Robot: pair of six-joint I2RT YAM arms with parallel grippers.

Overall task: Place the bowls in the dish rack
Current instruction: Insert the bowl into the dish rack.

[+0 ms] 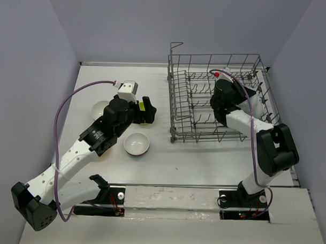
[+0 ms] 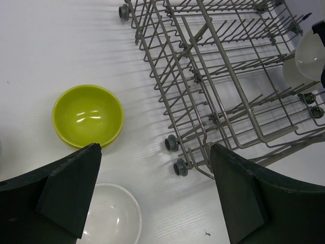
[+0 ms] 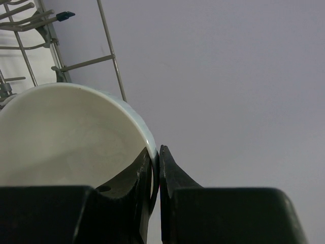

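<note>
Right gripper (image 3: 155, 152): jaws nearly together, clamped on the rim of a pale bowl (image 3: 66, 137) with one finger inside and one outside. The bowl stands on edge, its hollow facing the wrist camera. From above, this arm reaches in over the right half of the dish rack (image 1: 175, 109). Whether the bowl touches any tine cannot be determined.

Left gripper (image 2: 155, 168): jaws spread wide and holding nothing, hovering over the table (image 1: 204, 161) just left of the rack's near corner. Below it are a lime-green bowl (image 2: 89, 114) and a white bowl (image 2: 109, 218), both upright on the table, near each other but apart and outside the rack. A second white bowl (image 1: 102, 110) sits farther left, partly hidden by the left arm.
</note>
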